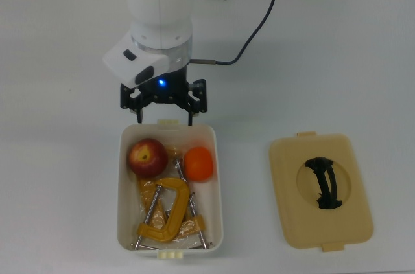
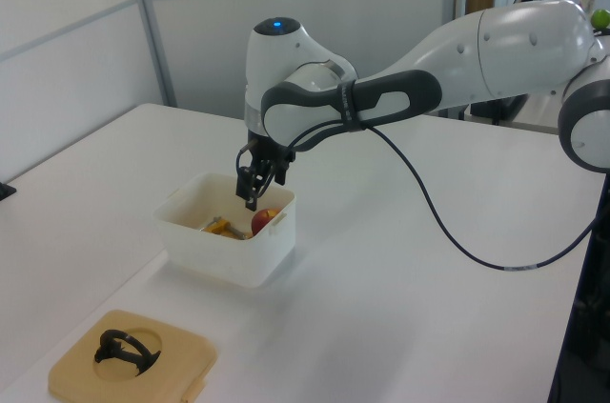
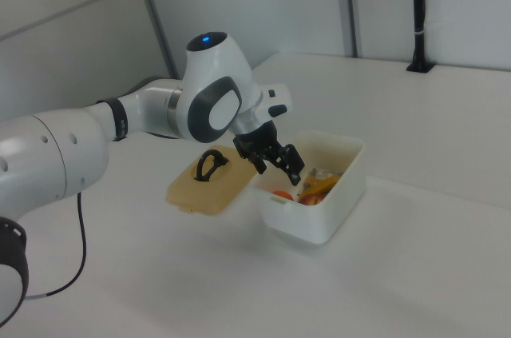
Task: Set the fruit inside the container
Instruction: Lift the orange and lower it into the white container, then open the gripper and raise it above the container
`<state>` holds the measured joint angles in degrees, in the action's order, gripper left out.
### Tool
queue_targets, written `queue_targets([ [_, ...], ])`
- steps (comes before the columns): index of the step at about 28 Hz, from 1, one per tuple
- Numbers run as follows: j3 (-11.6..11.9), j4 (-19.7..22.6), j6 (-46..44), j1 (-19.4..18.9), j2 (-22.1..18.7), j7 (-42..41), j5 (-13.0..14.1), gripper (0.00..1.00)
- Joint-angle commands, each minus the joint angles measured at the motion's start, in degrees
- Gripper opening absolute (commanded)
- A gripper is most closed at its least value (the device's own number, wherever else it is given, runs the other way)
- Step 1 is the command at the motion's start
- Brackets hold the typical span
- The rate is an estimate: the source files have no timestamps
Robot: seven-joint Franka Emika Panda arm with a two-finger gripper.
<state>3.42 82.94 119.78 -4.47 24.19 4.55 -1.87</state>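
- We note the gripper (image 1: 163,113) hanging over the far short end of the white deep rectangular plastic tub (image 1: 216,183), fingers spread apart and empty.
- Smooth bright orange round fruit (image 1: 198,163) lies inside the tub, on the top view's right of the red apple with yellow patches (image 1: 148,157); the two sit near each other, with a clear gap between them.
- Yellow metal-screw clamps (image 1: 167,212) fill the tub's near half.
- We judge both fruits firm, fairly light, smooth-skinned and prone to roll; best held across the widest girth.
- Flat tan lid with black handle (image 1: 321,190) rests well apart, on the top view's right.
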Motion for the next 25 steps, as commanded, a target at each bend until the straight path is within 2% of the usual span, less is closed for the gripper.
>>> queue_targets([
  [1, 0.27, 0.12, -8.06, 1.66, -3.27, -0.16, 0.28, 1.0],
  [8, 0.27, 0.21, -12.73, 3.68, -5.03, -0.77, 0.11, 1.0],
  [25, 0.18, 0.74, -12.82, 3.6, -4.94, -2.53, 0.11, 1.0],
])
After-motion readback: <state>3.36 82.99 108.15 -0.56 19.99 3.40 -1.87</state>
